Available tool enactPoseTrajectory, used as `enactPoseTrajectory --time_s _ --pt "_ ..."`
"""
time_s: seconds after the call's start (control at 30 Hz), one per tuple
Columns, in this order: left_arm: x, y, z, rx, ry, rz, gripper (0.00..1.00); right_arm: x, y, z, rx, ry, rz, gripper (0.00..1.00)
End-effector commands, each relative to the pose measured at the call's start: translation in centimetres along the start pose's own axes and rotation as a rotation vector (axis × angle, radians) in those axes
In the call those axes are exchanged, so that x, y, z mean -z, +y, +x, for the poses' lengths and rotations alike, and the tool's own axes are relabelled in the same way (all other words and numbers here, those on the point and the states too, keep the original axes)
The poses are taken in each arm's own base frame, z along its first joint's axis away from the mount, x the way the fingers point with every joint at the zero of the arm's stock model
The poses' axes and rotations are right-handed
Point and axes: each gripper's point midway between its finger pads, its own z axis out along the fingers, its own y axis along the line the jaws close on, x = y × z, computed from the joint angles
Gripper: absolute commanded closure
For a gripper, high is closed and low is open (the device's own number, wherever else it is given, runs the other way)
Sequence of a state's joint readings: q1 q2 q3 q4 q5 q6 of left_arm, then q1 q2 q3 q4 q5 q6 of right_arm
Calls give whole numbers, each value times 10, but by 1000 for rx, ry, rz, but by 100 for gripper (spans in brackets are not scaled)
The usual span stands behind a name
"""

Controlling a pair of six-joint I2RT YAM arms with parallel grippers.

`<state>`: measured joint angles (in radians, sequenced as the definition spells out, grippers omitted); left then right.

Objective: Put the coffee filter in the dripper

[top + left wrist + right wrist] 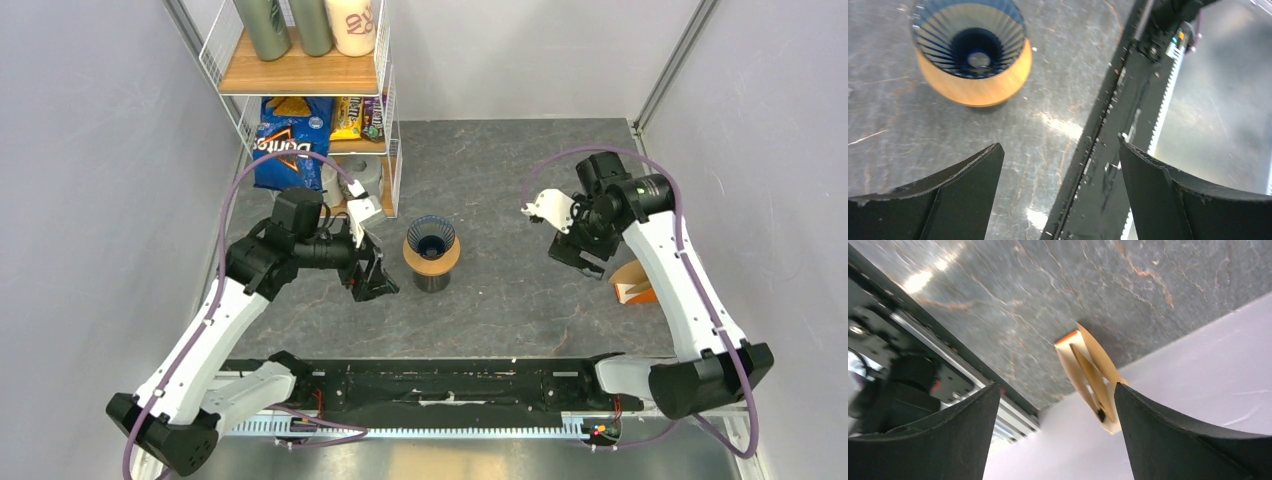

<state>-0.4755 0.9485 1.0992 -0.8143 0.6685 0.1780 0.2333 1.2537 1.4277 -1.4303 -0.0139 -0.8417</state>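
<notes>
The left jaws and right jaws gape apart, empty. A dark blue, ribbed, see-through plastic dripper (970, 37) sits to the right of the left jaws. A light-brown paper coffee filter (1105, 362) stands on the grey worktop (500, 180) ahead of the right jaws.

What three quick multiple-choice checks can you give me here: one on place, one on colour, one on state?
1. Where is the coffee filter? A in the dripper; B in the orange holder; C in the right gripper.
2. What colour is the dripper? A blue; B red; C white.
3. How is the right gripper? A open and empty; B shut on the coffee filter; C shut on the dripper.

Answers: 1 B, the tan paper stands in the holder, off to the right. 2 A, its ribbed cone shows dark blue. 3 A, its fingers stand apart with nothing between them.
</notes>
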Motion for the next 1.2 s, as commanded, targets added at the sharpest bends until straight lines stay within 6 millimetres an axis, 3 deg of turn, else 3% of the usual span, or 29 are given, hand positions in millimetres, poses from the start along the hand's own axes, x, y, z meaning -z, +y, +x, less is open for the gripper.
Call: enactPoseTrajectory --time_s 0.0,0.2,0.4,0.67,0.9,1.17 --pt "3 -33 -1 -78 15 213 7 4 -32 26 226 180 62 9" --pt "-1 -36 0 -107 36 250 10 -13 -53 44 325 272 20 21" --pt "-1 -25 11 -193 109 218 11 -39 -64 57 386 271 10 34" --pt "2 -15 28 -209 192 175 12 -79 -83 85 421 333 6 36" --pt "0 -14 28 -191 198 176 12 -91 -98 102 417 370 19 36" --pt "-1 -13 24 -185 193 172 13 -103 -93 113 412 394 -22 38"
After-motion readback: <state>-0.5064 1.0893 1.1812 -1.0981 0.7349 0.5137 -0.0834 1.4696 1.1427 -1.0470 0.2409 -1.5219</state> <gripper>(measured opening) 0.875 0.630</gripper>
